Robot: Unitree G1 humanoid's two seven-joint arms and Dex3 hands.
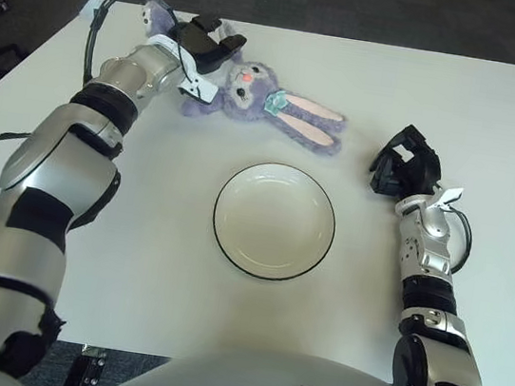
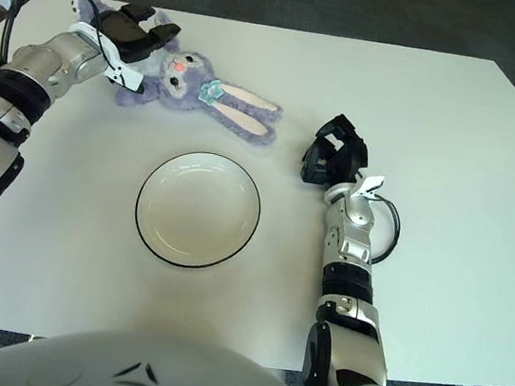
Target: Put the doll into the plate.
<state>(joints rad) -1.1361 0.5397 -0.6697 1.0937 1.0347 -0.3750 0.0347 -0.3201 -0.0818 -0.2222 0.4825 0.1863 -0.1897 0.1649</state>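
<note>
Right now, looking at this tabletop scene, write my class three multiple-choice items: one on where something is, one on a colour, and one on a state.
1. Where does the purple plush rabbit doll lie?
A. On the white table beyond the plate
B. Inside the plate
C. On the floor

2. What colour is the rim of the round white plate?
A. Red
B. Black
C. Gold

3. What is in the plate?
A. The doll
B. A spoon
C. Nothing

Answers:
1 A, since the doll rests on the white table past the plate's far edge, with the left hand over its body.
2 B, since a thin dark line rings the plate.
3 C, since its bowl shows bare white; the right hand shows to the plate's right, holding nothing.
</note>
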